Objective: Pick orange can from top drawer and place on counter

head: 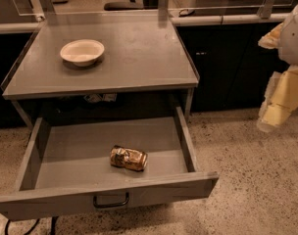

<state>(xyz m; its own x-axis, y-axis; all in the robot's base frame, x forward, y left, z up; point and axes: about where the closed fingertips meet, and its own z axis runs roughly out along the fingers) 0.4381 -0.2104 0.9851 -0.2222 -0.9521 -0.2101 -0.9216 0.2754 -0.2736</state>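
Shiny dented orange can [128, 158], matte metal drawer [90, 133], pincer [279, 106] at right.

Speckled stone floor [247, 180], black cabinet fronts [227, 67] under long pale worktop [227, 19], warm light

The light in here is warm and dim, coming mostly from above. The grey bench [139, 58] takes an even, dull sheen, and the white bowl [82, 51] throws a soft shadow at its front. Under the benchtop it goes nearly black, and that shade spills over the back of the top drawer [70, 155]. The orange can [128, 158] catches small bright glints. The hand [269, 119], off at the right edge and apart from the bench, looks washed-out pale yellow against the dark cabinets [227, 62].
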